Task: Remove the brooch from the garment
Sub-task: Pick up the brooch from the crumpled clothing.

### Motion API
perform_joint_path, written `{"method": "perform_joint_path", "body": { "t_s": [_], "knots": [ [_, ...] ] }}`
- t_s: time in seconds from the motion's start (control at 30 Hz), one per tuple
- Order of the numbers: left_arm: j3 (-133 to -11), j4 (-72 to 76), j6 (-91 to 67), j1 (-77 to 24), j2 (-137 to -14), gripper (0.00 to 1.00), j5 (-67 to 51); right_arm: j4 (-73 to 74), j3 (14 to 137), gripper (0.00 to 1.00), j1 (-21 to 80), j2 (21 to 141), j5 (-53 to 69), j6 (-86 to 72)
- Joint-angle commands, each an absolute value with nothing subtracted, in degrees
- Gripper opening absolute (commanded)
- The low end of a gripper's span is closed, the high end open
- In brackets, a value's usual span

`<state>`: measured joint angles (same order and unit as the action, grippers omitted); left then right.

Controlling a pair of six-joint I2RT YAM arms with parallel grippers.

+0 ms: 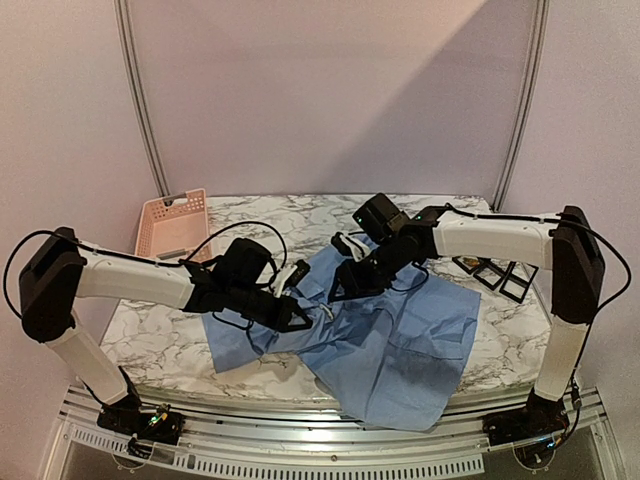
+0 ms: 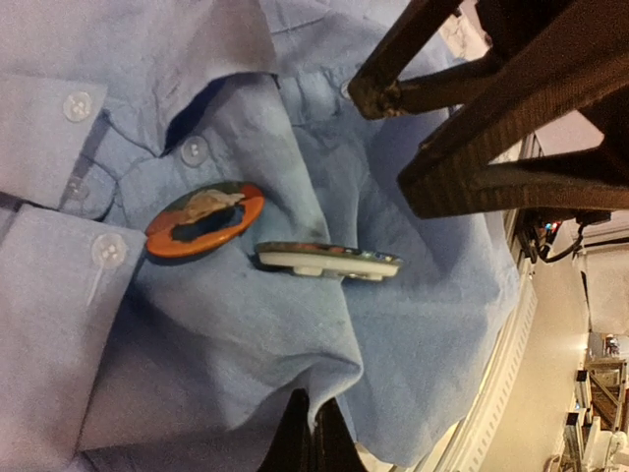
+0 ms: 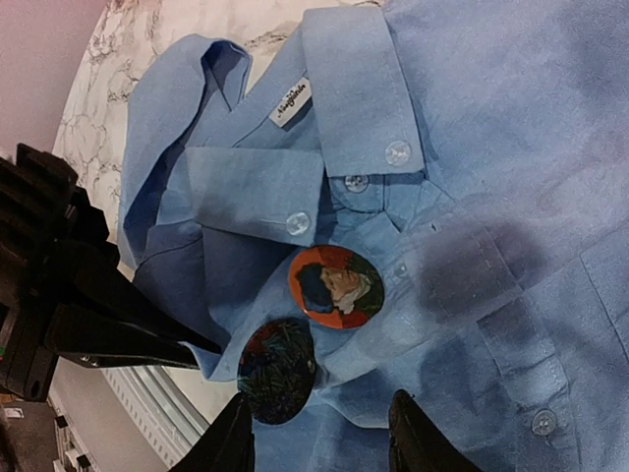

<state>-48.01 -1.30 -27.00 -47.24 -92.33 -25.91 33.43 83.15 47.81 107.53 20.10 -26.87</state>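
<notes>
The garment [image 1: 400, 340] is a light blue shirt spread over the table middle, collar toward the arms' grippers. Two round brooches sit on its front by the button placket. One is an orange-red brooch [image 3: 336, 286] [image 2: 205, 219] with a painted head, the other a dark brooch [image 3: 277, 369] that the left wrist view shows edge-on [image 2: 329, 261]. My left gripper [image 2: 313, 403] [image 1: 305, 318] is shut on a fold of the shirt's edge. My right gripper [image 3: 319, 398] [image 1: 345, 283] hovers open just above the brooches, its left finger [image 3: 234, 438] beside the dark one.
A pink plastic basket [image 1: 172, 222] stands at the back left of the marble table [image 1: 150, 345]. Several black frames [image 1: 495, 272] lie at the right, under the right arm. The shirt hangs over the table's near edge [image 1: 390, 410].
</notes>
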Motion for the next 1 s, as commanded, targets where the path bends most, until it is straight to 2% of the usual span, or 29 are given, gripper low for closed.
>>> {"method": "perform_joint_path", "body": {
  "t_s": [0.0,0.27,0.8,0.97],
  "knots": [
    [-49.21,-2.44,-26.46,-48.25,-93.18,0.00,-25.40,35.97,87.17,0.45,49.73,109.55,18.85,-25.51],
    [-49.23,-1.66,-27.19,-48.25,-93.57,0.00,-25.46,37.46,88.82,0.41,52.33,111.12,13.99,-25.16],
    [-49.13,-0.97,-27.94,-48.34,-93.66,0.00,-25.74,37.95,89.82,0.11,53.55,112.75,11.86,-24.68],
    [-49.13,-0.99,-28.18,-48.34,-93.56,0.00,-25.75,38.35,89.85,0.12,53.90,112.85,10.98,-24.44]
  ]
}}
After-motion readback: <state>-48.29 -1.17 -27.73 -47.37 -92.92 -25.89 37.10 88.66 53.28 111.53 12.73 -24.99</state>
